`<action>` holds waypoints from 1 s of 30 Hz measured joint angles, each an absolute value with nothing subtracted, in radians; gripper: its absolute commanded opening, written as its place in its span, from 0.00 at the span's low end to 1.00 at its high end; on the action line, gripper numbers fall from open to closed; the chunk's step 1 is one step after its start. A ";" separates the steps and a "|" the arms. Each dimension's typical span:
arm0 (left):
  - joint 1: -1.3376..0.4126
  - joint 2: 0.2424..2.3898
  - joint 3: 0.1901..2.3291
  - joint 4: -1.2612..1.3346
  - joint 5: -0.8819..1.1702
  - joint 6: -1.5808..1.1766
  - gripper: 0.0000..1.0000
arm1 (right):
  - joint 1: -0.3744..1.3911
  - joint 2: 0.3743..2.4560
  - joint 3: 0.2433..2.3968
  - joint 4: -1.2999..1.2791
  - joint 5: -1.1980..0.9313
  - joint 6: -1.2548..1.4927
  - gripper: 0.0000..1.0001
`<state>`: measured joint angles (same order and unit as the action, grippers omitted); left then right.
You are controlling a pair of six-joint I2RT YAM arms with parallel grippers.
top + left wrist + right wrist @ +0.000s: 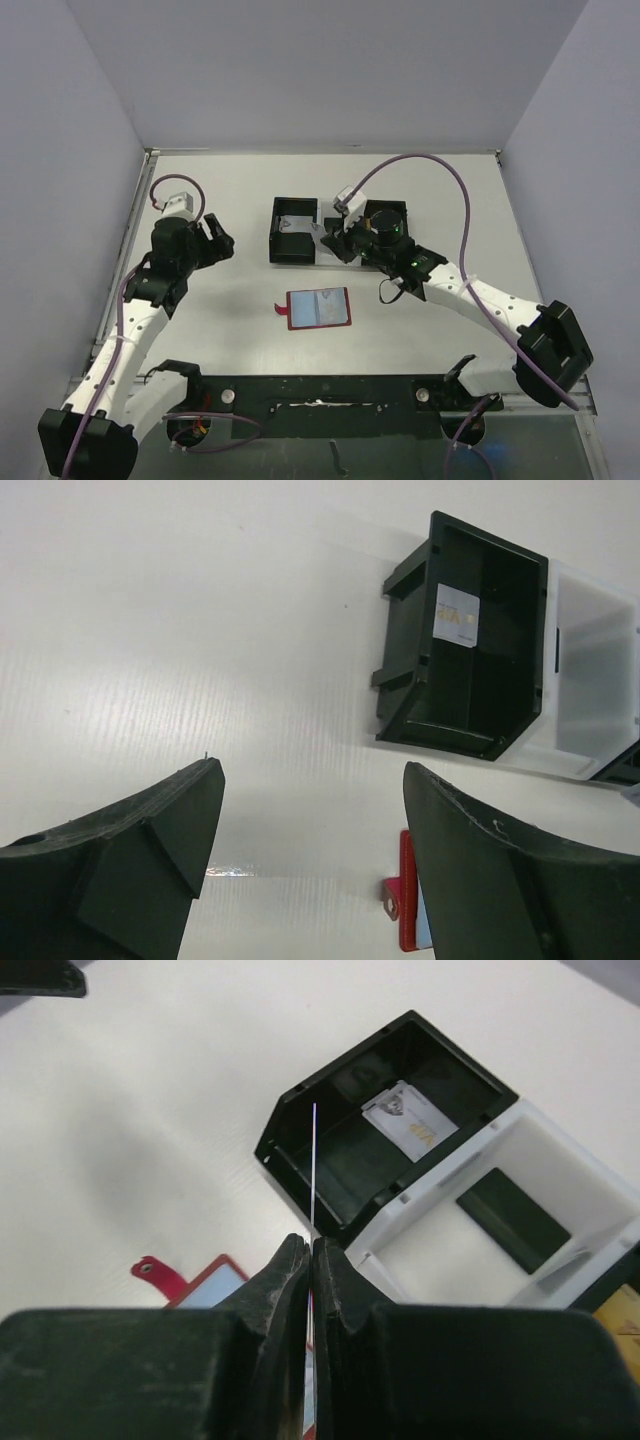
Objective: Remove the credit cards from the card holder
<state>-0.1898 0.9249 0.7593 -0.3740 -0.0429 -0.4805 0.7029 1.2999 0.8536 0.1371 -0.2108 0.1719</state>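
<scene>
The red card holder (318,308) lies open on the table, blue-grey lining up, tab to the left. It also shows in the right wrist view (200,1278) and in the left wrist view (406,892). My right gripper (338,243) (311,1243) is shut on a thin pale credit card (313,1165) seen edge-on, held above the left edge of the tray's white middle compartment. A pale card (410,1120) lies in the black left compartment, a black card (513,1218) in the white one. My left gripper (215,240) (310,780) is open and empty, left of the tray.
The three-compartment tray (275,232) stands behind the card holder; its right compartment holds a gold card (620,1315). The tray's black bin also shows in the left wrist view (400,670). Grey walls enclose the table.
</scene>
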 measured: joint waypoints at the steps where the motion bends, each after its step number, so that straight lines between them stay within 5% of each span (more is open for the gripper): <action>1: -0.190 0.918 0.759 -0.379 -0.055 -0.474 0.72 | 0.710 1.313 0.871 0.126 -0.187 0.146 0.00; 30: -0.171 0.707 0.717 -0.408 -0.210 -0.463 0.73 | 0.865 1.765 1.367 -0.123 0.194 -0.254 0.00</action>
<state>-0.1707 0.7074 0.7166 -0.4080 -0.2096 -0.4633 0.8646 1.7649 1.3670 -0.1226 0.1944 -0.2543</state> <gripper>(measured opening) 0.716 0.031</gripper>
